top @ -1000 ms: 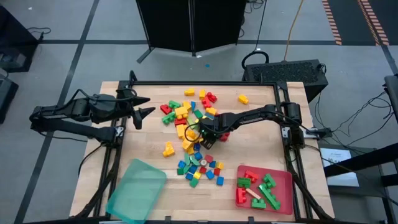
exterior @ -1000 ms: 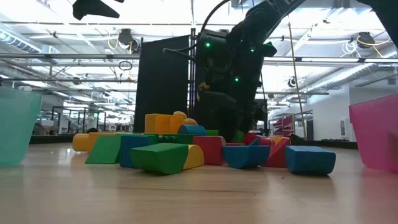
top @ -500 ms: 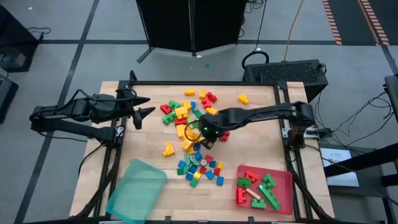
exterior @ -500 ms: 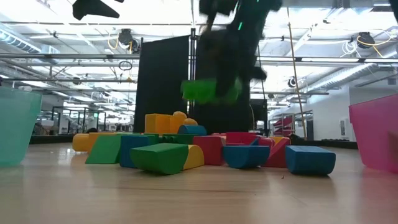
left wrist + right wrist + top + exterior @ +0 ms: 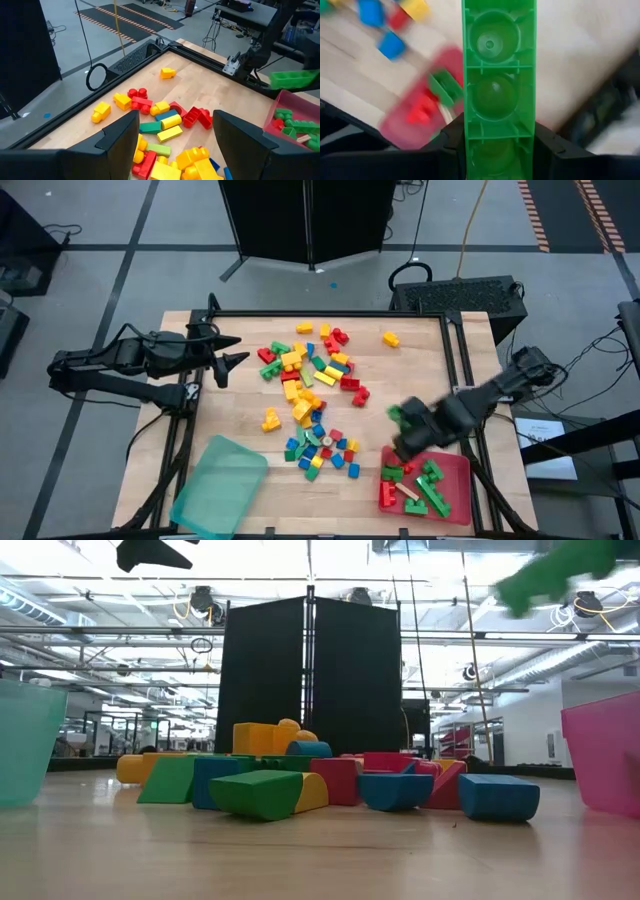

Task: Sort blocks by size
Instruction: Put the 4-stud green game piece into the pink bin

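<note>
Many red, yellow, green and blue blocks (image 5: 310,395) lie in a loose pile at the table's middle, and they also show in the low view (image 5: 300,785). My right gripper (image 5: 405,432) is shut on a long green block (image 5: 499,75), in the air just beyond the red tray (image 5: 455,470), which holds several red and green blocks. The green block shows high up in the low view (image 5: 545,575). My left gripper (image 5: 228,360) hangs open and empty at the table's left side, its fingers (image 5: 120,137) spread toward the pile. My right gripper pinches the long green block by its two long sides (image 5: 468,135), near one end, between its two fingers (image 5: 451,145). The block sticks out level to one side, across the fingers. Its hollow underside faces the wrist camera. It is lifted clear of the table and the tray.
A translucent teal tray (image 5: 218,485) lies at the near left corner. One yellow block (image 5: 391,339) lies alone at the far right. A black frame (image 5: 455,365) runs along the table's edges. Bare wood lies between the pile and the right edge.
My right gripper has lifted the long green block out of the pile and carried it fast toward the table's right and near edges, up to the red tray. The arm has swung back with it. The rest of the pile stays put.
</note>
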Robot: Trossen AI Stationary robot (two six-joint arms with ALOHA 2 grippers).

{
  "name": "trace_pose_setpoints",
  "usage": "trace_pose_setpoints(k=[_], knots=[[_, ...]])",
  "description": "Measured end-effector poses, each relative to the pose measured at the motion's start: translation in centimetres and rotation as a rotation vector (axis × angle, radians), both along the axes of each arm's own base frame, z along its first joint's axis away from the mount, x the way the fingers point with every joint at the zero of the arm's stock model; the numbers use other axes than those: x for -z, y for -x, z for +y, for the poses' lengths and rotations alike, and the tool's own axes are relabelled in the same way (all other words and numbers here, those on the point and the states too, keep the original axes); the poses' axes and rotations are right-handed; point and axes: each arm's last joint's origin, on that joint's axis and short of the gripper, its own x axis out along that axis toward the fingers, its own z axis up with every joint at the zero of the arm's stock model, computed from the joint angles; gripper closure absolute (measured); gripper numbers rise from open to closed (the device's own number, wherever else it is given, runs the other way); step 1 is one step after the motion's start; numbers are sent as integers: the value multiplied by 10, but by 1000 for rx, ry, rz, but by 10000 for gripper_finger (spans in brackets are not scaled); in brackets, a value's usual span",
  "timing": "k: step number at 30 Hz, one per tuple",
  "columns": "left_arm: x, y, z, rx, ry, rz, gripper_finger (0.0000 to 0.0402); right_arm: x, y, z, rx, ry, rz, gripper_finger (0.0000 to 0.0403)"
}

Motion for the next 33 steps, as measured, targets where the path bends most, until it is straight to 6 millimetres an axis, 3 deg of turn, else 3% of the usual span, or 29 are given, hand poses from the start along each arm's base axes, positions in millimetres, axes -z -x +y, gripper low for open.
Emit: trace_pose_setpoints(k=[5,15,29,33], knots=[[0,0,0,-9,-3,0,146,6,27,34,72,-40,85,286],[0,0,0,-12,-5,0,146,22,65,80,218,-124,147,286],[0,0,0,-11,-6,0,146,70,65,101,208,-219,159,284],[0,0,0,-10,-8,2,146,75,63,104,167,-263,130,233]])
